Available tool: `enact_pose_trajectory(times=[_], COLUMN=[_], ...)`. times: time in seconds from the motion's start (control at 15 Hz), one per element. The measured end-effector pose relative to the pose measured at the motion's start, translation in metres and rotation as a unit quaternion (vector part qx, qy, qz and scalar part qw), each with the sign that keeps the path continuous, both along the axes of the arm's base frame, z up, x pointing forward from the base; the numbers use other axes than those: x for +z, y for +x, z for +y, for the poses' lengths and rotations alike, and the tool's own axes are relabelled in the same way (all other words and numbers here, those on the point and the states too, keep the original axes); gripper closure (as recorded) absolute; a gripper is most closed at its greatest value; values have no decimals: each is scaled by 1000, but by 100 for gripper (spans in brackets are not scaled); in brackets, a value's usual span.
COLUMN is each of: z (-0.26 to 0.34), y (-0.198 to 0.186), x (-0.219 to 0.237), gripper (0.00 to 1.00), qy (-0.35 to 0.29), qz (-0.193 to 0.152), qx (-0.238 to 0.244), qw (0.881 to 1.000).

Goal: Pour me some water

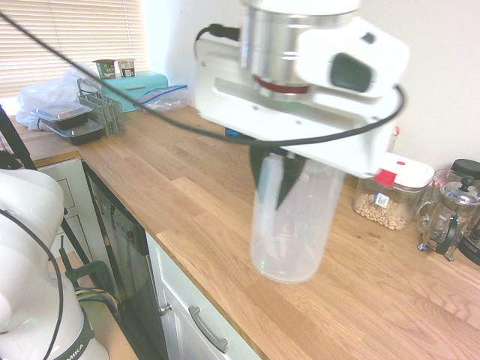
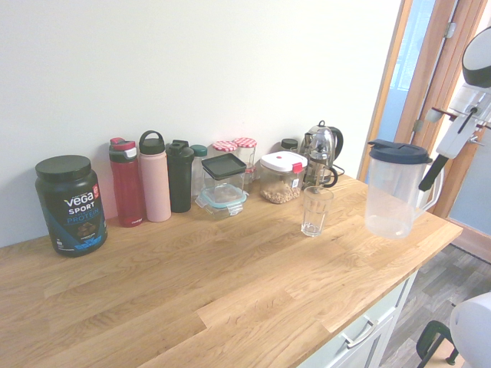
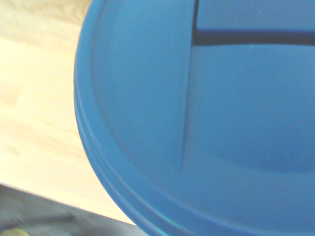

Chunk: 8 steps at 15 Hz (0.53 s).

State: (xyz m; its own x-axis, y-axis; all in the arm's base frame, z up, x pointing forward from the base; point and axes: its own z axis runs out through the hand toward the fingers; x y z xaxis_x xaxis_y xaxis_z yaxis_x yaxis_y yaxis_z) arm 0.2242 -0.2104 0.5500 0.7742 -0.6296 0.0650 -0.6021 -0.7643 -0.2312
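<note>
Inspection of the wooden surface (image 2: 230, 291), left to right in the second exterior view.

Against the wall stand a Vega Sport protein tub (image 2: 70, 205), a red bottle (image 2: 126, 182), a pink bottle (image 2: 154, 178), a dark bottle (image 2: 180, 176), a lidded glass food box (image 2: 223, 182), jars with red checked lids (image 2: 235, 147), a container of nuts with a white lid (image 2: 281, 177) and a steel kettle (image 2: 321, 153). None of these bears on the task.

The drinking glass (image 2: 315, 211) stands upright and empty, forward of the kettle and clear of its neighbours. It is rigid, smooth and breakable; a knock from the pitcher would likely tip it.

The clear plastic pitcher (image 2: 396, 192) with its dark blue lid (image 2: 399, 151) is held up above the surface near its right end, a short way to the right of the glass. Little or no water can be made out inside; the contents cannot be confirmed. Judgement: light if empty, noticeably heavier and prone to swing if filled. The wall is slick and somewhat flexible, so the handle on its right side is the sound place to grip.

The claw (image 2: 430, 175) is clamped tight at that handle and appears to hold it; the first exterior view shows the dark fingers at the pitcher's upper wall. The wrist view is filled by the blue lid.

Pouring has not begun.
</note>
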Motion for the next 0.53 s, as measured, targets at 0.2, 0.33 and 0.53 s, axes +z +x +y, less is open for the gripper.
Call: enact_pose_trajectory(times=[0.2,0.33,0.53], z=[62,105,188], y=[3,12,42], x=[-6,-14,-22], gripper=[100,100,100], qy=[11,14,12], qz=[-23,-38,-41], qx=[-73,-102,-117], qw=[997,994,992])
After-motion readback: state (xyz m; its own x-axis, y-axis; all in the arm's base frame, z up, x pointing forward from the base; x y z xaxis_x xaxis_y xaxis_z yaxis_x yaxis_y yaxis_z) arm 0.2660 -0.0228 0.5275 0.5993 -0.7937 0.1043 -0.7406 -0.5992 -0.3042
